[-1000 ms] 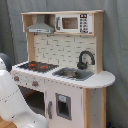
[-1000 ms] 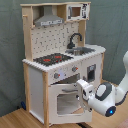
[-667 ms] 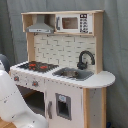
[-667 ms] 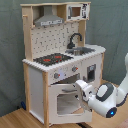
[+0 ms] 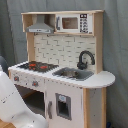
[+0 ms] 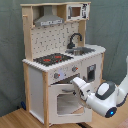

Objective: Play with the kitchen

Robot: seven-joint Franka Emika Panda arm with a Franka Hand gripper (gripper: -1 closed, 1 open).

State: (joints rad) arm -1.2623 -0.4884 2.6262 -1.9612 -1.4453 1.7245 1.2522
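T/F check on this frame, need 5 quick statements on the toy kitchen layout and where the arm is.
1. The faucet is black. True.
2. The microwave sits below the counter. False: it sits on the top shelf, beside the grey hood.
3. In the second exterior view the robot arm is in front of the oven door. True.
4. The hob is on the first exterior view's right of the sink. False: the hob is on the first exterior view's left of it.
5. The kitchen lies tipped on its side. False: it stands upright.
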